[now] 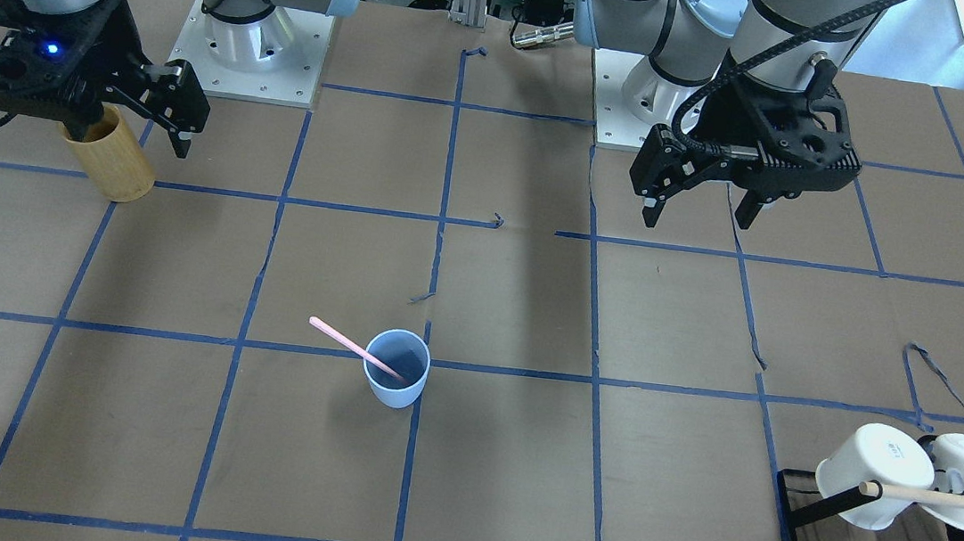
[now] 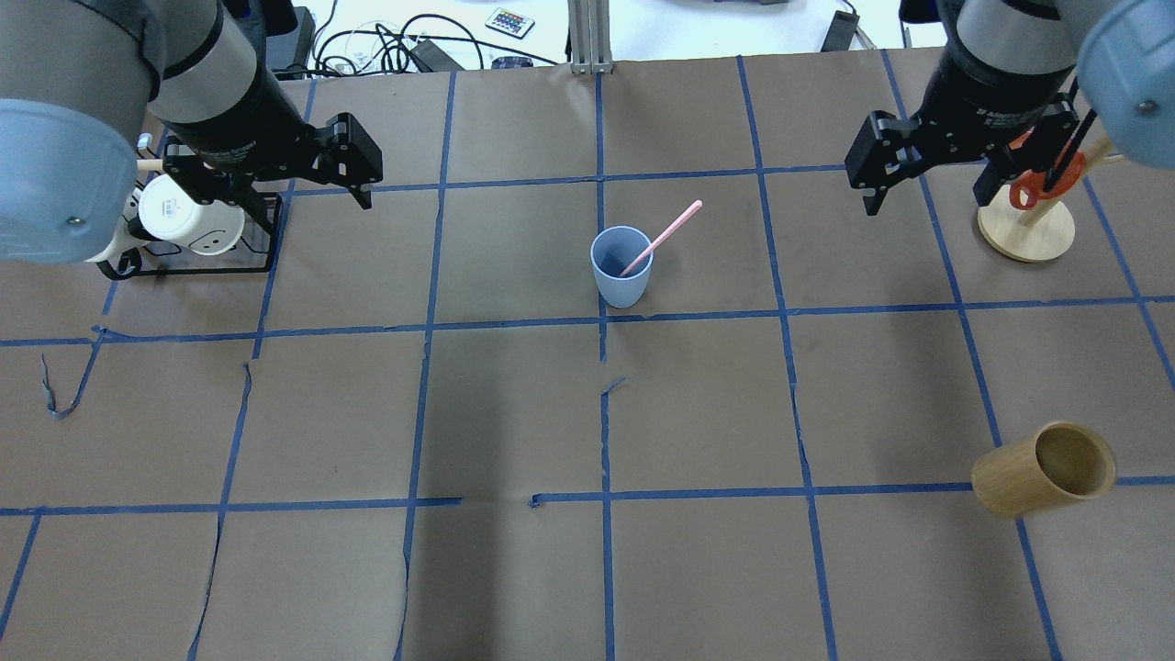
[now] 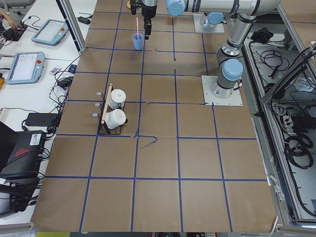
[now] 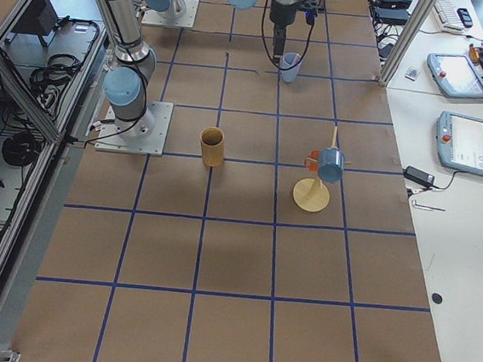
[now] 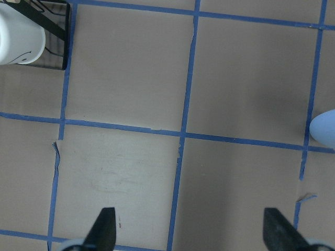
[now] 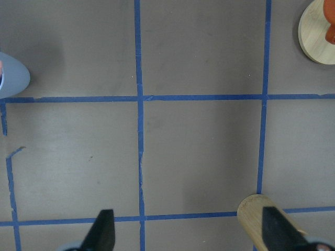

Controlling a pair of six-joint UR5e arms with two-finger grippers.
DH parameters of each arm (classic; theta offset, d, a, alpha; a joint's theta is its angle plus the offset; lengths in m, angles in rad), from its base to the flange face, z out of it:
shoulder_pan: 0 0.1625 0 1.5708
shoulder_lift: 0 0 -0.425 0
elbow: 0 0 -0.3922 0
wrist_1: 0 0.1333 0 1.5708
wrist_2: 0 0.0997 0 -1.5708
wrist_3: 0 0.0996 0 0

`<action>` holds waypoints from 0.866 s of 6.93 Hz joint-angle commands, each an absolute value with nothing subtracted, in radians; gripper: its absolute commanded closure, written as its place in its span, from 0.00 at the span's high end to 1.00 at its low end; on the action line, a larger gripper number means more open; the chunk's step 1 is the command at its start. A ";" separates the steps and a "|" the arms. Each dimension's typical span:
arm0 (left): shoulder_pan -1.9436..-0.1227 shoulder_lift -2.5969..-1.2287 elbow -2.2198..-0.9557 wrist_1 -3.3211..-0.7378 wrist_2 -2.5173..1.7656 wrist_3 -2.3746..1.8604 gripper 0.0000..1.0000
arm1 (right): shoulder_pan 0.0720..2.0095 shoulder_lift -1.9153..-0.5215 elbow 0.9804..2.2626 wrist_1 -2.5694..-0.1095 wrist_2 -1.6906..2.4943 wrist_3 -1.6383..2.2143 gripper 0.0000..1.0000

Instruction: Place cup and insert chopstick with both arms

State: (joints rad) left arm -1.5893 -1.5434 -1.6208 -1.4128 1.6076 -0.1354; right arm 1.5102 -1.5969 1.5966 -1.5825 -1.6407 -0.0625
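One pale-blue plastic cup (image 2: 621,268), upright at centre of table (image 2: 514,413); slim pink chopstick (image 2: 663,237) leaning inside. Left gripper (image 1: 698,214), right gripper (image 2: 927,197): spread wide, empty, well apart from it. Advice: withdraw without brushing chopstick.

A pink chopstick (image 2: 663,237) leans inside a light blue plastic cup (image 2: 621,280), standing between a black wire mug rack (image 2: 184,271) and a round wooden stand (image 2: 1025,237).

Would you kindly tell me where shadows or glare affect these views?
Front-facing view: a soft shadow band darkens the table's middle. Overhead view: the area past the table's far edge is washed out. Left wrist view: the white mug looks nearly overexposed.
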 commanded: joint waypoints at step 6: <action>-1.589 -1.545 -1.621 -1.413 1.608 -0.137 1.00 | 1.509 -1.634 1.605 -1.480 -1.585 -0.086 1.00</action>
